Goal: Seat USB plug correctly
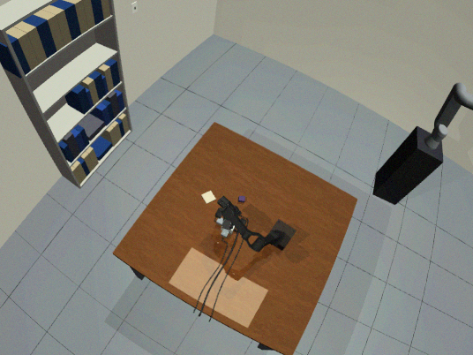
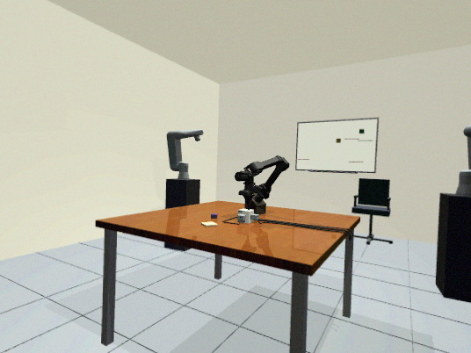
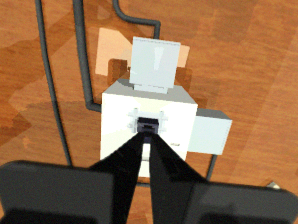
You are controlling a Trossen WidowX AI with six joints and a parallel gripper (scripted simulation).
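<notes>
The white power cube [image 2: 248, 216] [image 3: 117, 142] stands on the table [image 1: 304, 194] [image 2: 167, 226], seen from above in the wrist view. The small dark USB plug [image 3: 148, 121] is at the middle of the cube's top, between pale raised marks. My gripper [image 3: 147, 138] points down over the cube and is shut on the plug. The fingers cover part of the plug and its socket. How deep the plug sits and which way round it is cannot be told. The top and exterior views are too small to show it.
Pale grey adapters [image 3: 154, 64] [image 3: 211, 135] stick out from the cube's sides. Black cables [image 1: 214, 280] [image 3: 84, 60] run beside it and over the table edge. A purple block [image 1: 242, 199] [image 2: 213, 216] and a cream pad [image 1: 208, 197] [image 2: 209, 224] lie nearby. A pale mat [image 1: 247, 305] lies near one edge.
</notes>
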